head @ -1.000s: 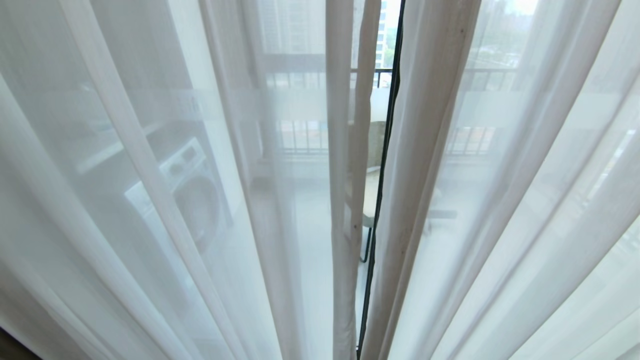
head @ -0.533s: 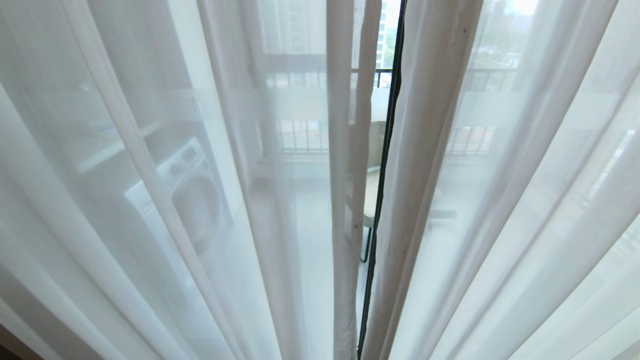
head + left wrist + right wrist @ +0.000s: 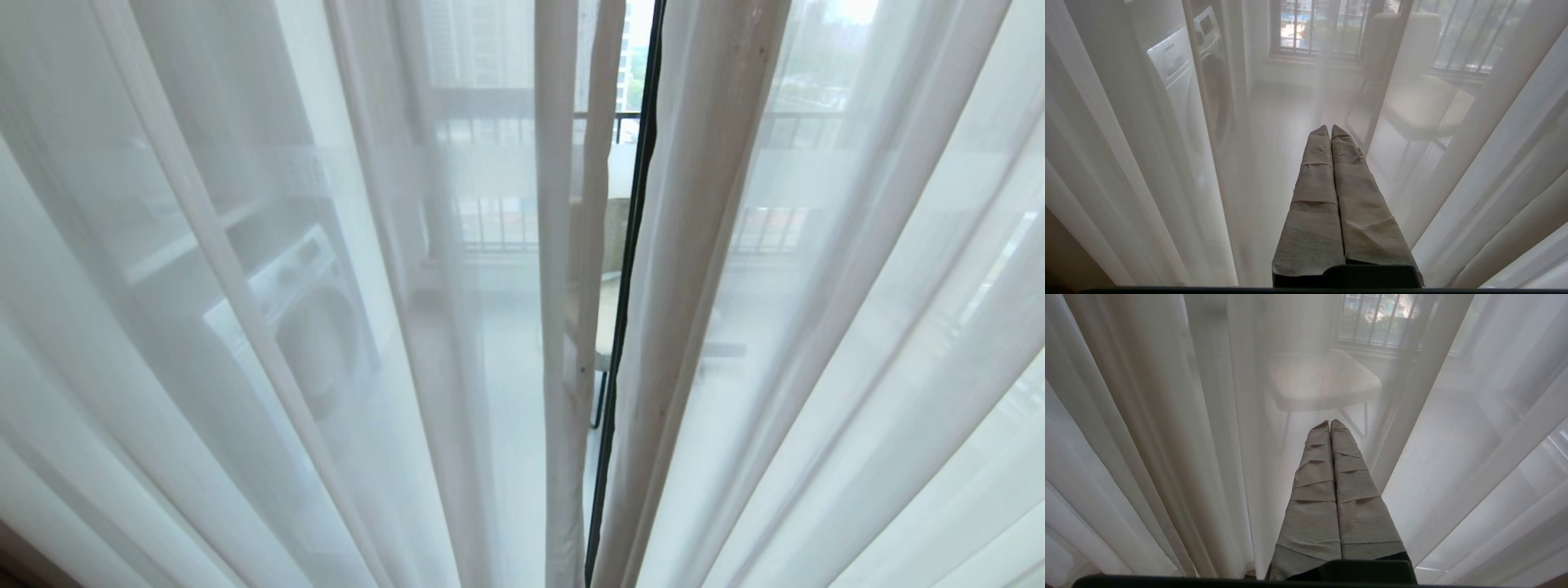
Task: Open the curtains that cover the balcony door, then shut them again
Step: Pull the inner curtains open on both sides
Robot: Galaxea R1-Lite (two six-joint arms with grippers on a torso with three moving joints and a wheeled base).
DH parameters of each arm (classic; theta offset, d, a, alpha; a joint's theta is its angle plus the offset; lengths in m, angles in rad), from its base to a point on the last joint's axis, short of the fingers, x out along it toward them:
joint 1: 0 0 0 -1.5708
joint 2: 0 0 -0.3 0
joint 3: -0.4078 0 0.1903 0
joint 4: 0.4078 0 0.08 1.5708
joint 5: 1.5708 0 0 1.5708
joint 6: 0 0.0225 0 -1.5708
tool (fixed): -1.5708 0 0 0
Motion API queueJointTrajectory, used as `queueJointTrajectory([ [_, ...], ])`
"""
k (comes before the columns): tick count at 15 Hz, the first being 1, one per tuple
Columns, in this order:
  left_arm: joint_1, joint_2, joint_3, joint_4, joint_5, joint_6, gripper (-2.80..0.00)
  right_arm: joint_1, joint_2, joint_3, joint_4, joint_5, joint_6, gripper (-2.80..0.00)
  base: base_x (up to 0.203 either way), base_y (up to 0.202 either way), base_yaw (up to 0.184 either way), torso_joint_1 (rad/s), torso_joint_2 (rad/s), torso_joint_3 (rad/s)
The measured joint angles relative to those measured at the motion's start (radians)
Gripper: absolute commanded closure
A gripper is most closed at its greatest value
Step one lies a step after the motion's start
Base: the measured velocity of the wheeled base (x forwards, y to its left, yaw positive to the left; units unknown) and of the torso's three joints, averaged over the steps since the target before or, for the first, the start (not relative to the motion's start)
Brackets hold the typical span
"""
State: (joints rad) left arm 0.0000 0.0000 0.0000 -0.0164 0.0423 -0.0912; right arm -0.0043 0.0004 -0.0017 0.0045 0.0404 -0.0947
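The curtains showing here are thin white sheers hanging in folds across the whole head view. Their two edges almost meet at the middle, leaving a narrow slit. In that slit runs a black frame line of the balcony door, and its glass lies behind the fabric. Neither arm appears in the head view. My left gripper is shut with nothing in it, its tape-wrapped fingers pointing at the curtains close ahead. My right gripper is shut and empty too, facing the curtains.
Through the fabric I make out a white washing machine on the left of the balcony, a pale chair near the middle, and a barred railing at the far side.
The sheer folds at the lower left have drifted slightly and now cover less of the dark corner there. Otherwise the view holds steady.
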Motion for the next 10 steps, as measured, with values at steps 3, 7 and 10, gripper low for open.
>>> queueJointTrajectory([
  [3, 0.000, 0.000, 0.000, 0.000, 0.000, 0.000, 0.00, 0.000, 0.000, 0.000, 0.000, 0.000, 0.000, 0.00, 0.000, 0.000, 0.000, 0.000, 0.00, 0.000],
  [7, 0.000, 0.000, 0.000, 0.001, 0.000, 0.001, 0.00, 0.000, 0.000, 0.000, 0.000, 0.000, 0.001, 0.00, 0.000, 0.000, 0.000, 0.000, 0.00, 0.000],
  [10, 0.000, 0.000, 0.000, 0.001, 0.000, 0.001, 0.00, 0.000, 0.000, 0.000, 0.000, 0.000, 0.000, 0.00, 0.000, 0.000, 0.000, 0.000, 0.00, 0.000],
])
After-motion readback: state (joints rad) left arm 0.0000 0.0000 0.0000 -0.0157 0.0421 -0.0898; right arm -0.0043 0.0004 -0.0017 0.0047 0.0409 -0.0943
